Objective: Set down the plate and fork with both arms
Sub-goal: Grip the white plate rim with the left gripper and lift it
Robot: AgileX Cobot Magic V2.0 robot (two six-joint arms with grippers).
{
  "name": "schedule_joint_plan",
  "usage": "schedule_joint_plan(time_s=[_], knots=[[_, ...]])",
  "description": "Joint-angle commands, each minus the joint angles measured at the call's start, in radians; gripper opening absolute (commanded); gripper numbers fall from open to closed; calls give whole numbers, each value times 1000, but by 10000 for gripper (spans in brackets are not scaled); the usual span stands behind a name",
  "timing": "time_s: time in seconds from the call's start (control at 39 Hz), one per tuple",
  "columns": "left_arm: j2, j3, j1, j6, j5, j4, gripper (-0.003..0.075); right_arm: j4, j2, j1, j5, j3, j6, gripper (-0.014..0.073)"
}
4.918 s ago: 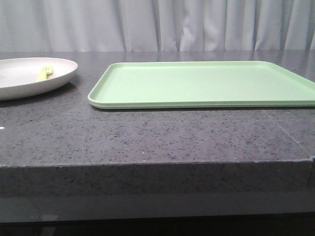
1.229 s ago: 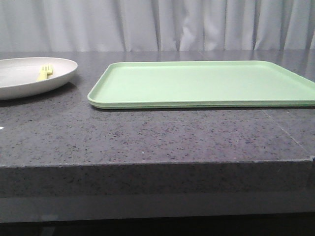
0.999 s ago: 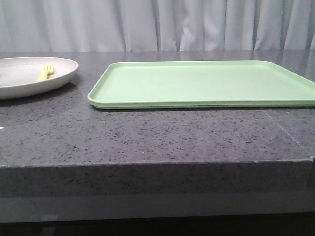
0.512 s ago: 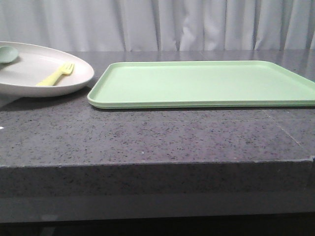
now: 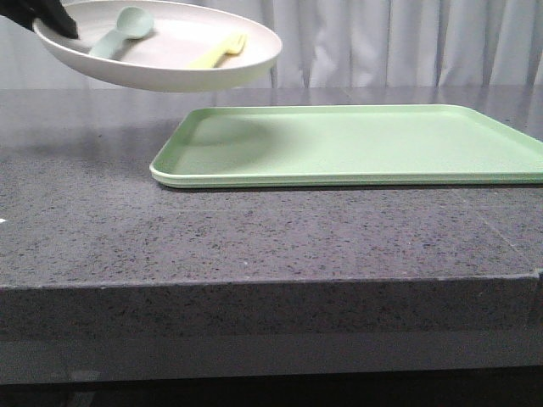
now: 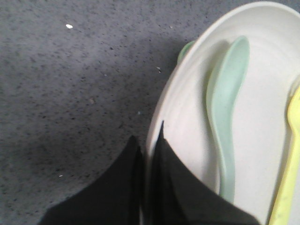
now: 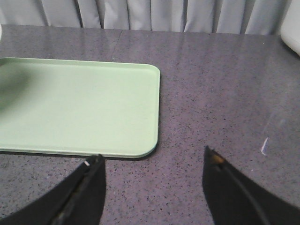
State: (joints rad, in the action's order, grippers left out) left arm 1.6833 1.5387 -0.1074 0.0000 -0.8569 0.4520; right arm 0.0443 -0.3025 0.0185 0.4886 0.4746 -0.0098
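The off-white plate [image 5: 178,59] hangs in the air above the table's far left, its right part over the left end of the tray. Inside it lie the small yellow fork [image 5: 221,51] and a pale green spoon [image 5: 123,30]. My left gripper [image 5: 51,21] is shut on the plate's left rim; in the left wrist view its fingers [image 6: 166,187] pinch the rim of the plate [image 6: 262,112], with the fork [image 6: 288,164] and spoon [image 6: 225,117] beside them. My right gripper [image 7: 152,159] is open above bare table, just past a corner of the tray, holding nothing.
A flat light-green tray [image 5: 356,144] lies on the dark speckled table [image 5: 254,229], also seen in the right wrist view as the tray [image 7: 79,108]. A white object's edge [image 7: 293,28] shows at the far corner there. Pale curtains hang behind.
The plate, with fork and spoon in it, has risen off the table and moved right toward the tray. My left gripper now shows on its rim.
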Motion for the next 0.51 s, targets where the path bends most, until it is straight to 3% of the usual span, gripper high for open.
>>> schedule_joint_plan(time_s=[0.0, 0.49], knots=[[-28, 39, -54, -48, 108, 51, -18, 2, -18, -2, -80, 29, -3, 477], [101, 49, -259, -218, 282, 40, -18, 2, -18, -2, -79, 29, -3, 477]])
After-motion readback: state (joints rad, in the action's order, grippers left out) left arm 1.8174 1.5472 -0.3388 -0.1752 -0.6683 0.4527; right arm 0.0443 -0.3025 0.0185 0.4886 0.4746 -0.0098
